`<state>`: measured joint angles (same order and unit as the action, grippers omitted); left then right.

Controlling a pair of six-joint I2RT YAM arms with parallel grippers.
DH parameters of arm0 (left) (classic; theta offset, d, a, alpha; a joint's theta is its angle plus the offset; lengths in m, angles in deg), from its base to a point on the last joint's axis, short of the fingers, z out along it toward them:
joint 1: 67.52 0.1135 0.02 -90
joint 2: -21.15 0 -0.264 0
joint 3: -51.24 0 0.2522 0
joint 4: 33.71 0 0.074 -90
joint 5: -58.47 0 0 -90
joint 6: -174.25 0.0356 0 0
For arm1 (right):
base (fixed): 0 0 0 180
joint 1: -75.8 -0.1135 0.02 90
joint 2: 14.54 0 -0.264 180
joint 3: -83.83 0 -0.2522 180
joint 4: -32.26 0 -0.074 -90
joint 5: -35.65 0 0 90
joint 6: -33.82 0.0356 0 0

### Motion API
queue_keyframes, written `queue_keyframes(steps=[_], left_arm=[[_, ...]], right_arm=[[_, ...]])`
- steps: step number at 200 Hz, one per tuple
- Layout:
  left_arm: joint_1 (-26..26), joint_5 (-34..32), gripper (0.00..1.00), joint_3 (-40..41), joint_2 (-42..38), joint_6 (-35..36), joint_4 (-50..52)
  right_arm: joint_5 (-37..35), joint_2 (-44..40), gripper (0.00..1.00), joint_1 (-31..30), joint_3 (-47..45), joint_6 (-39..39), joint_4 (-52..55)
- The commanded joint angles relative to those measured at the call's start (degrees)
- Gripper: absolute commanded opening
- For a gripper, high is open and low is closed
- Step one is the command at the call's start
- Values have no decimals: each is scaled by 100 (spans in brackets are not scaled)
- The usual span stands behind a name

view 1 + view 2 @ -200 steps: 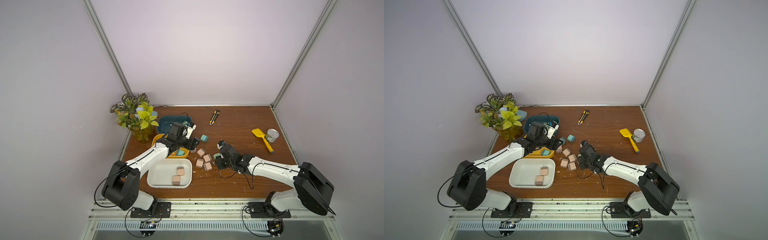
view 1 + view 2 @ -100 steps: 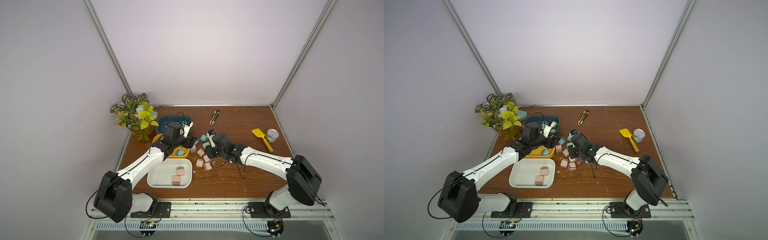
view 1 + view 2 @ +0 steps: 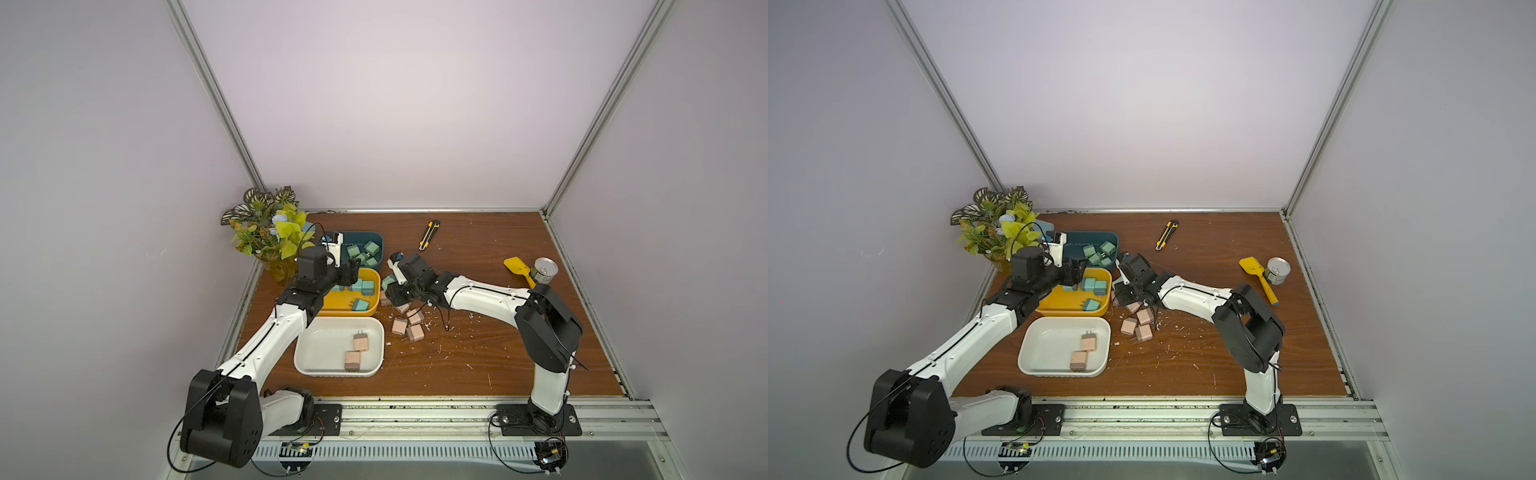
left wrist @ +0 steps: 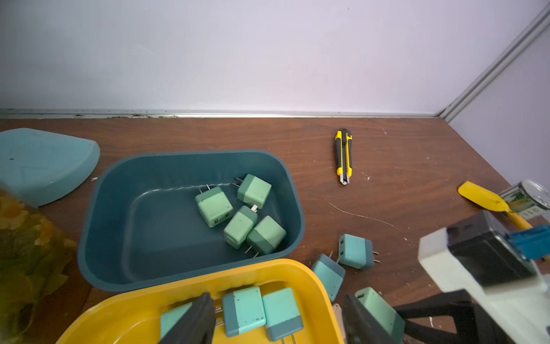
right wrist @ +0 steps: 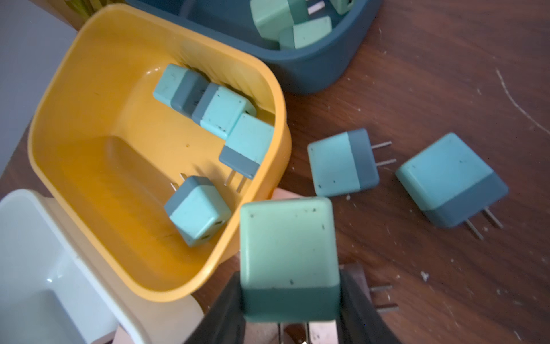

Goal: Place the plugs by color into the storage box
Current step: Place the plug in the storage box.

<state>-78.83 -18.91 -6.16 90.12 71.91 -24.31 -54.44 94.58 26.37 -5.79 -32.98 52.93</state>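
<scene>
Brown table [image 3: 478,353], scuffed, white crumbs around the middle. Two white-and-black arms in from the near edge: left arm [image 3: 266,340] over the trays, right arm [image 3: 490,297] stretched toward table middle. Potted plant [image 3: 270,237] in far left corner.

Three trays close together down the left side: white tray [image 3: 324,353] nearest, yellow tray [image 3: 338,305] in the middle, dark teal tray [image 4: 119,208] farthest.

Left gripper [image 4: 276,299] above yellow tray, jaws apart, nothing gripped, only tray contents below. Right gripper [image 5: 290,297] over the table just beside yellow tray's rim, jaws clamped on mint green plug [image 5: 287,244], dark band end toward the wrist.

Tin can [image 3: 544,270] on right side, just beside yellow scoop [image 3: 517,270]. Yellow-black utility knife [image 3: 429,235] toward the back, alone.

Plugs by place:
- four mint green plugs [image 4: 214,208] in dark teal tray
- four teal-blue plugs [image 5: 226,113] in yellow tray
- two pink-tan plugs [image 3: 360,343] in white tray
- two loose teal-blue plugs [image 5: 342,163] on bare table just beside yellow tray, near the held one
- five loose pink-tan plugs [image 3: 399,327] clustered on table between white tray and right arm
</scene>
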Motion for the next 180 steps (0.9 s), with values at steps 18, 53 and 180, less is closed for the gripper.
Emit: queue_keyframes(steps=[18, 53, 180], left_arm=[[50, 117, 69, 26, -68, -175, -221], [85, 111, 69, 48, -27, -194, -232], [682, -184, 70, -114, 97, -473, -40]], right_arm=[[275, 346, 36, -38, 982, -251, 45], [426, 889, 36, -25, 1894, -338, 378], [1550, 3503, 39, 122, 5803, 342, 565]])
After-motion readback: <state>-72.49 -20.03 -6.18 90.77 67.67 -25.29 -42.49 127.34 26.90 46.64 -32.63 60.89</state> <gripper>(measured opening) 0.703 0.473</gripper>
